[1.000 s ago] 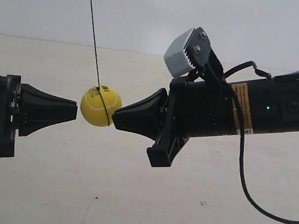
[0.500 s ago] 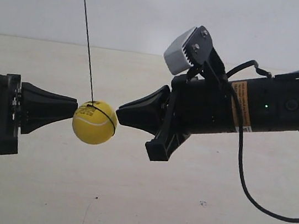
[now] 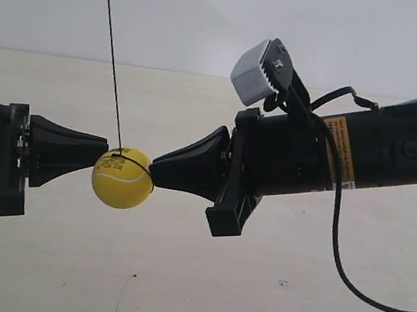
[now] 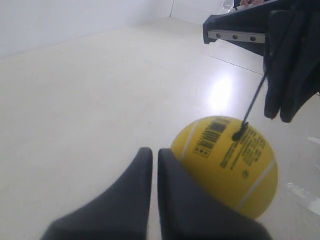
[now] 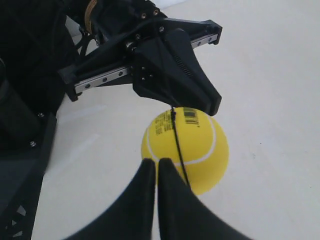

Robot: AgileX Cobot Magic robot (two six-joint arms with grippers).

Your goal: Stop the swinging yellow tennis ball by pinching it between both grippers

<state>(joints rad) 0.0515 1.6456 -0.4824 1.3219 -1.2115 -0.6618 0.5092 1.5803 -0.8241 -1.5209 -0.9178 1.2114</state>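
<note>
The yellow tennis ball [image 3: 122, 178] hangs on a thin dark string [image 3: 112, 53] between two black tapered grippers. The gripper at the exterior view's left [image 3: 104, 153] meets the ball's upper left. The gripper at the exterior view's right [image 3: 153, 171] meets its upper right, so the ball sits slightly below the line of the tips. In the left wrist view my left gripper [image 4: 151, 152] is shut, with the ball [image 4: 225, 165] against one finger's side. My right gripper [image 5: 151, 162] is shut too, its tip at the ball [image 5: 190, 150], and the opposite gripper [image 5: 212, 107] is just beyond.
A pale beige floor [image 3: 176, 276] lies under everything, and a white wall [image 3: 212, 17] stands behind. A black cable [image 3: 339, 252] loops down from the arm at the exterior view's right. A grey-white camera block [image 3: 253, 73] sits atop that arm.
The ball has swung toward the exterior view's left and dropped a little. The gripper at the exterior view's right has followed it leftward; the other has stayed put.
</note>
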